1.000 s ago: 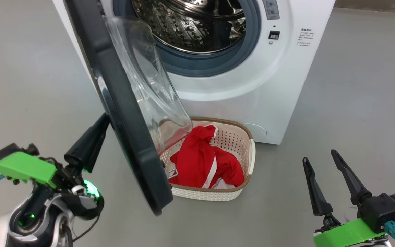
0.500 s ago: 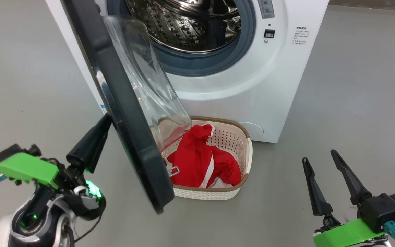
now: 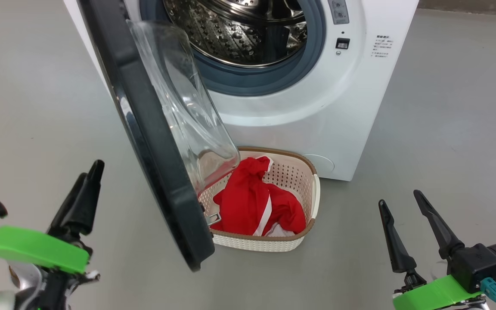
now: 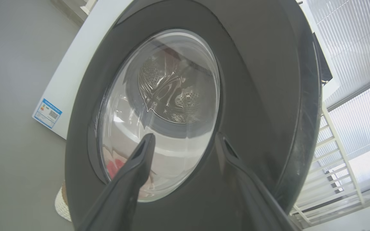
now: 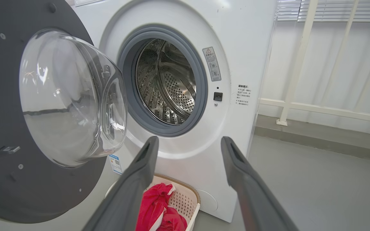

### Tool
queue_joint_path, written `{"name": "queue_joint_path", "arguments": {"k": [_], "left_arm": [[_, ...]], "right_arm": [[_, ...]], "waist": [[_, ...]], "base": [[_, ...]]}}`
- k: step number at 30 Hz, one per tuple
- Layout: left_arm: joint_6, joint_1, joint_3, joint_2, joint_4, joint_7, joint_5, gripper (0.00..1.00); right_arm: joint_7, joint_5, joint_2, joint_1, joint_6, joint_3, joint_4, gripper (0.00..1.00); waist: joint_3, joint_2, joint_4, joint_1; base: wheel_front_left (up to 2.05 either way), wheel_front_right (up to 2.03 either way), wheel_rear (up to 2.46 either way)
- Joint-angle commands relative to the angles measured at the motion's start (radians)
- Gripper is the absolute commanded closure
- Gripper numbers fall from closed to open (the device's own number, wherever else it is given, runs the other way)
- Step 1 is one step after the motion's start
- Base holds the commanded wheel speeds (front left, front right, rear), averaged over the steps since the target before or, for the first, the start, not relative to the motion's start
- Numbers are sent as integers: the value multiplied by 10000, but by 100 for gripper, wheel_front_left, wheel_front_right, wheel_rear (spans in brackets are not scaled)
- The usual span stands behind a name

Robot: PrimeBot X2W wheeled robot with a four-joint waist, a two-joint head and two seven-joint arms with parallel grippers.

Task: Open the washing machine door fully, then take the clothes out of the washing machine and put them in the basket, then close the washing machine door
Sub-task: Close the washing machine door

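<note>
Red laundry was already in the basket, so the door was what was left

Bunched red-and-white fabric clothes (image 3: 256, 202) sat in the small cream perforated plastic basket (image 3: 314, 193) on the grey floor (image 3: 446, 129), right against the big white front-loading washing machine (image 3: 360, 107). The round black-rimmed glass door (image 3: 144, 129) hung partly open. The left end effector (image 4: 185, 138) faced the door's outer side, fingers spread and holding nothing. The right end effector (image 3: 398, 197) was open too, well apart. I'd have pushed flat on the black rim near the free edge and followed the swing until it latched.
</note>
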Motion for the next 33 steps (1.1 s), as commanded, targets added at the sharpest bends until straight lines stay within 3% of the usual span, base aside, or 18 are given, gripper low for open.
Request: {"name": "queue_joint_path", "arguments": {"k": [1, 7, 12, 22, 33], "left_arm": [[-303, -87, 107, 503, -255, -514, 880, 0], [-816, 233, -660, 1077, -226, -2534, 3777, 0], [-635, 543, -1320, 1562, -94, -3702, 6027, 0], [34, 1337, -1400, 1238, 309, -4231, 7539, 0], [200, 1587, -1170, 703, 468, -4272, 8344, 0]], "right_arm": [[-64, 24, -104, -252, 46, 238, -208, 0], [-54, -72, -104, -307, 46, 261, -210, 0], [-57, -305, -104, -346, 46, 208, -187, 0], [-80, -267, -104, -363, 46, 181, -136, 0], [-100, -286, -104, -387, 46, 124, -162, 0]], "waist": [[22, -1, 25, 0], [96, -1, 33, 0], [133, -1, -19, 0], [162, -1, -135, 0], [266, -1, -140, 0]], "base": [[0, 0, 0], [0, 0, 0], [0, 0, 0], [0, 0, 0], [0, 0, 0]]}}
